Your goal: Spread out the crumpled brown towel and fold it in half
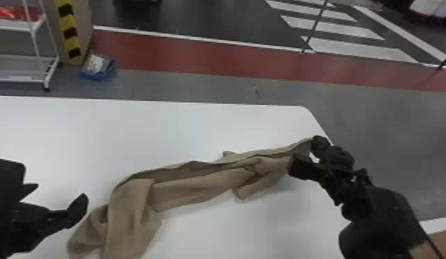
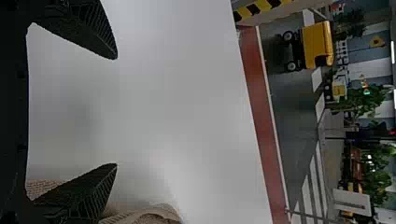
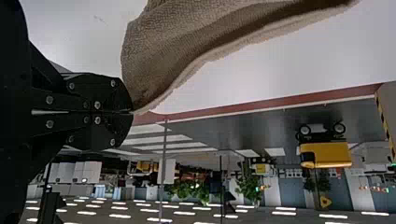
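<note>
One brown towel (image 1: 187, 189): a long, rumpled strip, slanting from the head view's lower left to right of centre, with thick, bunched folds at its lower-left end
Cloth: soft-looking, finely textured, with a paler edge curving through the right wrist view
Table (image 1: 198, 131): smooth, flat, white, its rounded corner right of centre
My left gripper (image 1: 60, 193): lower left, fingers wide apart, near the bunched folds
My right gripper (image 1: 306, 155): right of centre, fingers pinched together on the towel's end
</note>
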You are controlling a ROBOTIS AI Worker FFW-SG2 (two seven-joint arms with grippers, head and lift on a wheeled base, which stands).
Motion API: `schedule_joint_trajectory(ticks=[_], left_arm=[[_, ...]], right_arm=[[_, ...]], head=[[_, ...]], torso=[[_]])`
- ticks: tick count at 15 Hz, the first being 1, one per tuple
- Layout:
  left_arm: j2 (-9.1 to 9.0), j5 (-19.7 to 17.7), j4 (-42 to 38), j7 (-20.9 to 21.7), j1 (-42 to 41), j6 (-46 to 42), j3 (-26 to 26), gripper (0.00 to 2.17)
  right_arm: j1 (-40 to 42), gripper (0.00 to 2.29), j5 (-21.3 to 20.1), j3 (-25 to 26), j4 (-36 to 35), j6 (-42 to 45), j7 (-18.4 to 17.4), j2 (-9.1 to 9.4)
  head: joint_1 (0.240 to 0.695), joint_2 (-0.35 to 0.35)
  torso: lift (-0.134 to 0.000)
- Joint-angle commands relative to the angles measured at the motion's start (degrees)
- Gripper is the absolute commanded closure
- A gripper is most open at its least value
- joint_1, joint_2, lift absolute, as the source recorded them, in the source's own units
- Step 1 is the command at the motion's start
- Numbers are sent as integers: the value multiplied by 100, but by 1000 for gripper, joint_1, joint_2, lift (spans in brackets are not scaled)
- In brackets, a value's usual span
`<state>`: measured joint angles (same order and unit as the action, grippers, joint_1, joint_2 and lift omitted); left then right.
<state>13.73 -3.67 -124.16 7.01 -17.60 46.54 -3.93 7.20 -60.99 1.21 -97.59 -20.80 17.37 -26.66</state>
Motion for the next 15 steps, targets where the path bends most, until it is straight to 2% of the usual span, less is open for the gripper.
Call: schedule_joint_trajectory(ticks=[1,3,6,8,11,12,15], left_arm=[[-2,-222,-91,-33,-182,-193,50,76],[15,-310,-390,55,-446,-106,59,151],[15,-776,-1155,266,-754,1125,217,211],[-2,-785,-1603,231,-991,1494,156,211],[-38,-917,-1937,143,-1026,2355,-55,211],[-38,-1084,-1955,-41,-1035,2355,-117,211],[-38,-1057,-1937,-428,-780,2320,-556,211]], right_arm=[[-149,1244,-9,-112,241,10,-120,249],[-157,1244,9,-156,241,-60,-111,276],[-157,1244,26,-139,100,-166,-23,267],[-78,1244,53,-130,-32,-377,56,267],[1,1244,132,-139,-234,-816,179,293],[18,1244,202,-165,-278,-957,214,302],[89,1241,237,-165,-454,-1133,284,302]], head=[[695,-275],[695,-268],[695,-279],[695,-303],[695,-346],[695,-350],[695,-350]], torso=[[-123],[-123],[-123],[-123],[-123],[-123],[-123]])
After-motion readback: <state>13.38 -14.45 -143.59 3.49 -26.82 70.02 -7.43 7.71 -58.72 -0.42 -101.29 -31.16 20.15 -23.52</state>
